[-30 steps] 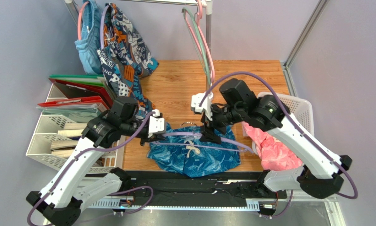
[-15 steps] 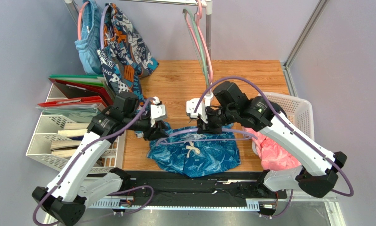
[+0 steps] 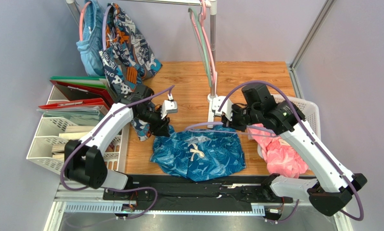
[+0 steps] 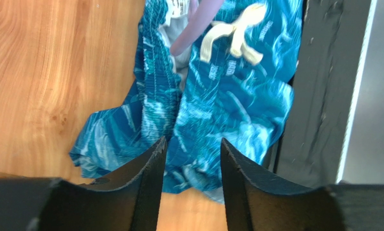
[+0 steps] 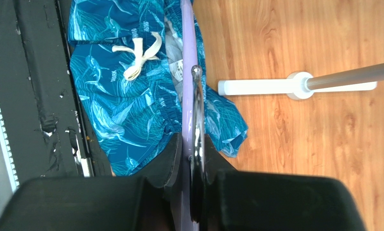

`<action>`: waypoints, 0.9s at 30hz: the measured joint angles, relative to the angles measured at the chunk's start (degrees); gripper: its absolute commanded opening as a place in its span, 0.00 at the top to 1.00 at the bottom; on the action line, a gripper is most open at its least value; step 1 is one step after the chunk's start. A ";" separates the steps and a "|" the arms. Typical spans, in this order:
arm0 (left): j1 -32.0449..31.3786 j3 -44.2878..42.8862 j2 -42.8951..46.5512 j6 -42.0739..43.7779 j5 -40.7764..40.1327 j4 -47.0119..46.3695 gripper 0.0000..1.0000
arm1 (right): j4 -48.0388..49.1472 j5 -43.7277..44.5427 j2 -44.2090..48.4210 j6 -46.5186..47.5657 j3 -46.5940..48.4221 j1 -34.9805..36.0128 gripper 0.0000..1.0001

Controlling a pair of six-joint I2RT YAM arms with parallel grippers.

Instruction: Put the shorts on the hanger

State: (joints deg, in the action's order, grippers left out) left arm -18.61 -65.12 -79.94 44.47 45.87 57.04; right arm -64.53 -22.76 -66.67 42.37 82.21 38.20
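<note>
The dark blue-teal shorts (image 3: 198, 154) lie crumpled near the table's front edge, white drawstring (image 3: 194, 153) facing up. The lavender hanger (image 3: 198, 126) runs across their waistband, held in the air above the fabric. My right gripper (image 3: 227, 122) is shut on the hanger where its silver hook (image 5: 197, 106) meets the plastic (image 5: 187, 57); the right wrist view has both fingers pressed on it (image 5: 191, 139). At the shorts' left edge my left gripper (image 3: 161, 129) is open. In the left wrist view nothing is between its fingers (image 4: 193, 144), and the shorts (image 4: 237, 96) lie beyond them.
A clothes rack post with a white base (image 3: 213, 103) stands behind the shorts, with mint and pink hangers (image 3: 206, 43) on its rail. Printed and light blue garments (image 3: 124, 48) hang at the back left. File trays (image 3: 59, 139) sit on the left. A white basket (image 3: 304, 113) with pink cloth is on the right.
My left gripper opened, let go and moved down. My right gripper shut on the hanger at its hook and shifted right with it.
</note>
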 measured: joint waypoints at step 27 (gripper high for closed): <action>-8.20 4.35 -6.67 35.17 -13.03 3.08 0.99 | -1.64 -9.16 -8.26 0.96 1.05 -4.13 1.00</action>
State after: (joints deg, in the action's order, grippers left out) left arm -26.81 -60.77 -86.61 79.64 32.84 60.12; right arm -66.17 -31.92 -74.94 43.33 83.26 34.06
